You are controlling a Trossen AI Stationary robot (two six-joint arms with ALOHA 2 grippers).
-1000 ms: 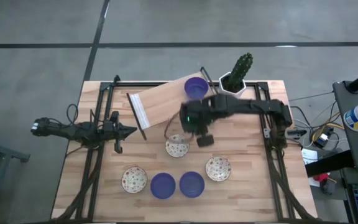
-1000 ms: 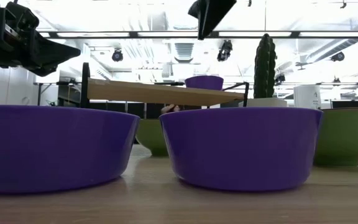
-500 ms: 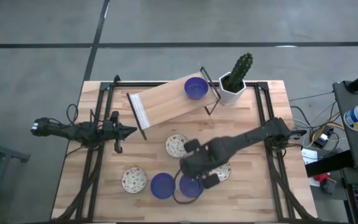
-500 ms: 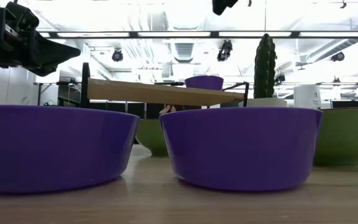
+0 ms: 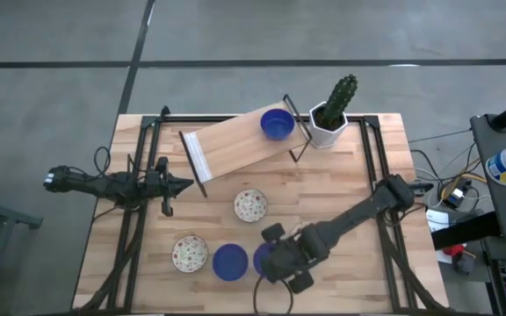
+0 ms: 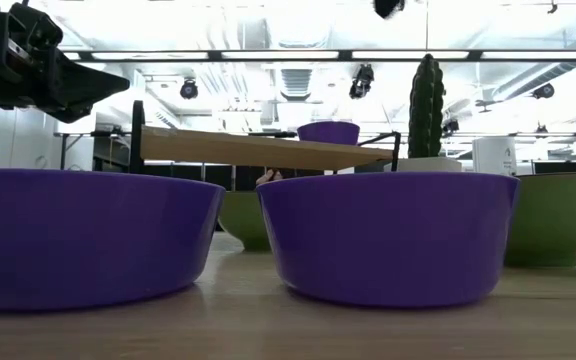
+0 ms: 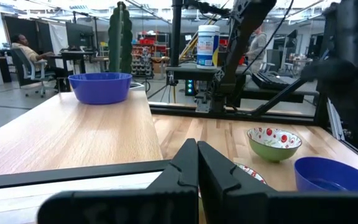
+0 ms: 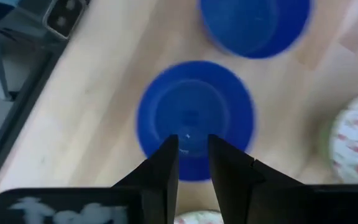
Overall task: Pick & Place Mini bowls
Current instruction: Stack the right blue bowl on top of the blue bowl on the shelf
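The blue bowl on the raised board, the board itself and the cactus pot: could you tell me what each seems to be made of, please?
The blue bowl looks like smooth plastic, perhaps glazed ceramic: even colour, soft sheen. The board looks like pale unfinished wood, with visible grain and a matte face. The cactus pot looks like white ceramic or plastic, with crisp facets; which one I cannot tell.

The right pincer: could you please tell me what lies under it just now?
Under the right pincer sits a blue bowl, its fingers slightly apart above the rim. From above, the arm covers most of this bowl and the speckled bowl beside it, so contact cannot be seen.
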